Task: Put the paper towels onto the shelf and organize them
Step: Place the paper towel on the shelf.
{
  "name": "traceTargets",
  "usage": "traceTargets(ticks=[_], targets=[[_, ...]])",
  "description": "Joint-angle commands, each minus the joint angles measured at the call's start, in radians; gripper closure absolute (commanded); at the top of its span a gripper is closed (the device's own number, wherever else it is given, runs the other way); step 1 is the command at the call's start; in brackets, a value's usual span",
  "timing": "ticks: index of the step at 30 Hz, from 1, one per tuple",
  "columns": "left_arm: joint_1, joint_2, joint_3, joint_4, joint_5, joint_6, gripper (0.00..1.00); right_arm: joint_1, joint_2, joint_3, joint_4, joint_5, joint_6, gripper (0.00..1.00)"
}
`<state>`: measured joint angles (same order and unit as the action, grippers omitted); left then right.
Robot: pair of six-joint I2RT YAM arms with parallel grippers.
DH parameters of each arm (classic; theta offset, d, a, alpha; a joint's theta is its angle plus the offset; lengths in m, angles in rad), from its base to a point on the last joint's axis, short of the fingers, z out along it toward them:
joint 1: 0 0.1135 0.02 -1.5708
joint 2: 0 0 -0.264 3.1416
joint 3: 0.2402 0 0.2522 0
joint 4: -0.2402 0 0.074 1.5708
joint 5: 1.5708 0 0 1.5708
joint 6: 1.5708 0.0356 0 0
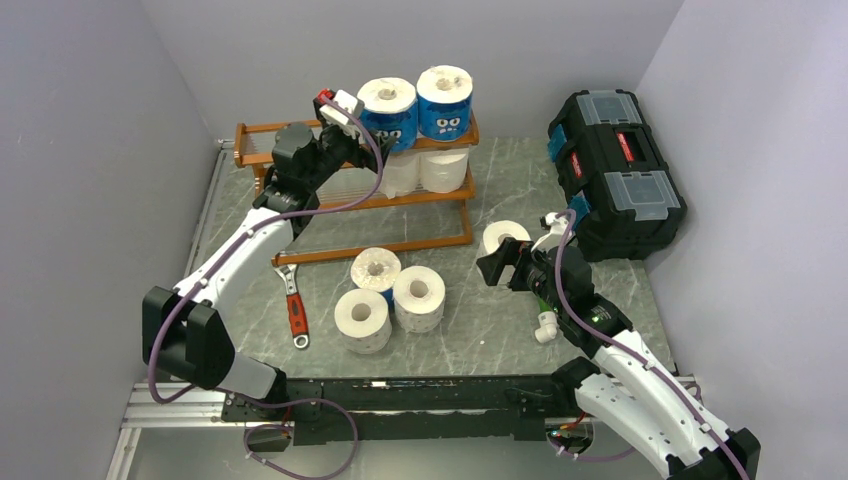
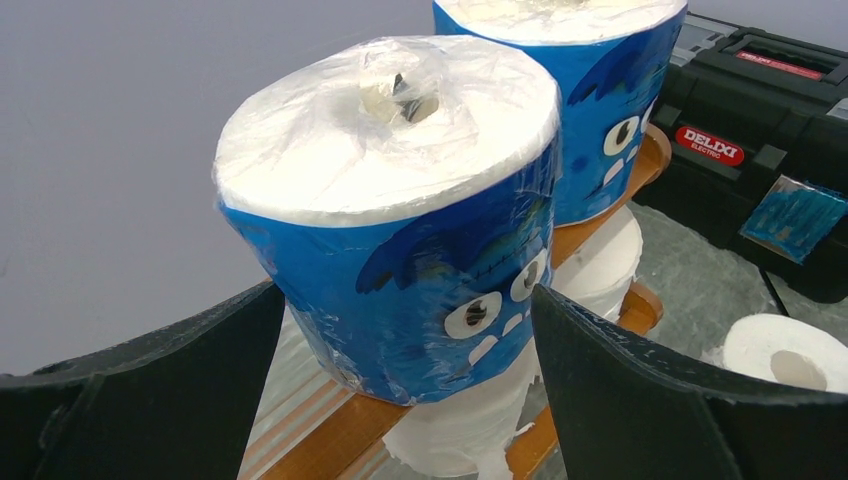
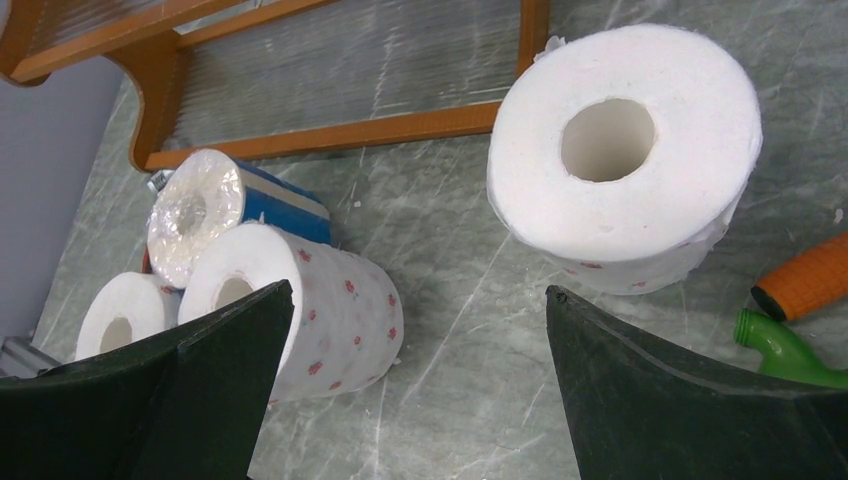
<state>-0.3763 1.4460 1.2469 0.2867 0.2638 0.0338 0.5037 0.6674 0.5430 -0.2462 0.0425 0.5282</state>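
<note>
1. Shelf (image 1: 258, 130): it stands near the far edge of the desk (image 1: 480, 330), left of centre, with its long side parallel to that edge.
2. Top tier, right end: two blue-wrapped rolls stand upright and touching, the left blue roll (image 2: 400, 250) and the right blue roll (image 2: 600, 120). The right one sits at the very end of the tier. To the left of the pair I see bare slats.
3. Middle tier, right end: two plain white rolls (image 1: 425, 172) sit directly beneath the blue pair.
4. Bottom tier: the right wrist view shows bare slats along the stretch it covers.
5. Desk centre, in front of the shelf: three rolls (image 1: 385, 295) sit bunched and touching. One carries a blue wrapper, one a small red print.
6. A single white roll (image 3: 625, 150) stands core-up just off the shelf's right front foot, with open desk around it.
7. Left gripper (image 2: 408, 330): it is raised to the top tier with its fingers spread, one on each side of the left blue roll. I cannot tell whether they touch the wrapper.
8. Right gripper (image 3: 420, 292): it hangs low over the desk right of centre with its fingers spread and nothing between them. The single roll lies ahead, toward its right finger.
9. Obstacles: a red-handled wrench (image 1: 293, 305) lies left of the bunched rolls, and a black toolbox (image 1: 615, 170) fills the far right corner. An orange handle (image 3: 810, 275) and a green part (image 3: 785, 345) lie near the single roll.
</note>
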Motion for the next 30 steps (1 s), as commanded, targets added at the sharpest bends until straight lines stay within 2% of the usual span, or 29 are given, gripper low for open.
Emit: traceTargets(ticks=[1, 8, 15, 20, 24, 30], targets=[[0.001, -0.074, 0.011, 0.026, 0.002, -0.006, 0.01, 0.004, -0.007, 0.023, 0.034, -0.022, 0.017, 0.01], [0.002, -0.166, 0.036, -0.026, -0.019, -0.027, 0.01, 0.004, 0.011, 0.046, 0.042, -0.032, 0.005, 0.01], [0.023, -0.222, 0.083, -0.121, -0.094, -0.157, 0.01, 0.003, 0.025, 0.071, 0.088, -0.037, 0.012, 0.01], [0.123, -0.176, 0.182, -0.209, -0.016, -0.391, 0.01, 0.004, 0.086, 0.159, 0.198, -0.076, 0.045, 0.01], [0.221, -0.128, 0.169, -0.100, 0.139, -0.658, 0.04, 0.004, 0.185, 0.281, 0.308, -0.095, 0.065, 0.01], [0.286, -0.026, 0.179, 0.011, 0.260, -0.836, 0.05, 0.006, 0.357, 0.424, 0.477, -0.144, 0.095, 0.01]])
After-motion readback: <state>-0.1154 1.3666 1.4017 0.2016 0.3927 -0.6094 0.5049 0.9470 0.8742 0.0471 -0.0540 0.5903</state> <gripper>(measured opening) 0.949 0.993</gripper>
